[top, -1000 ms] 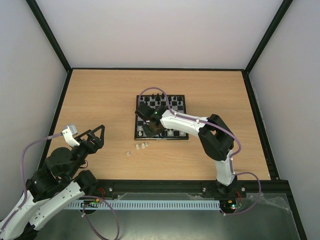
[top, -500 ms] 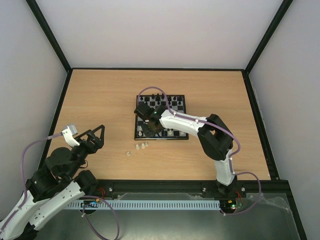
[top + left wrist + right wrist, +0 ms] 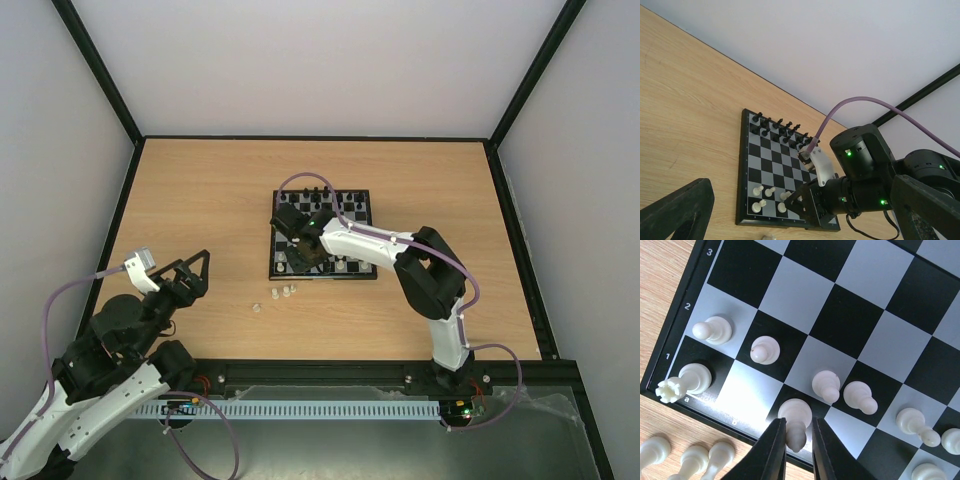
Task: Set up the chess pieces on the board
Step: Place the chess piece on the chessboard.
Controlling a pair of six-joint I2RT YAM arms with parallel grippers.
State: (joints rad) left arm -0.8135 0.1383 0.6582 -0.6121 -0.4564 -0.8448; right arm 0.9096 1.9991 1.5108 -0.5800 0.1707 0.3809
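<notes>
The wooden surface [image 3: 200, 190] carries the board [image 3: 358, 225] near its middle, set square to the edges. The left fingers [image 3: 677, 210] are spread wide above bare wood at the near left, and nothing is held. The right fingers [image 3: 776, 452] are set low at the board's near-left corner, narrowly apart on either side of a white piece [image 3: 795, 415]. Whether it is pinched cannot be told. That piece is stood upright on a dark near-row square, long axis vertical. A few more pieces [image 3: 692, 457] are seen off the board, just beside that corner.
</notes>
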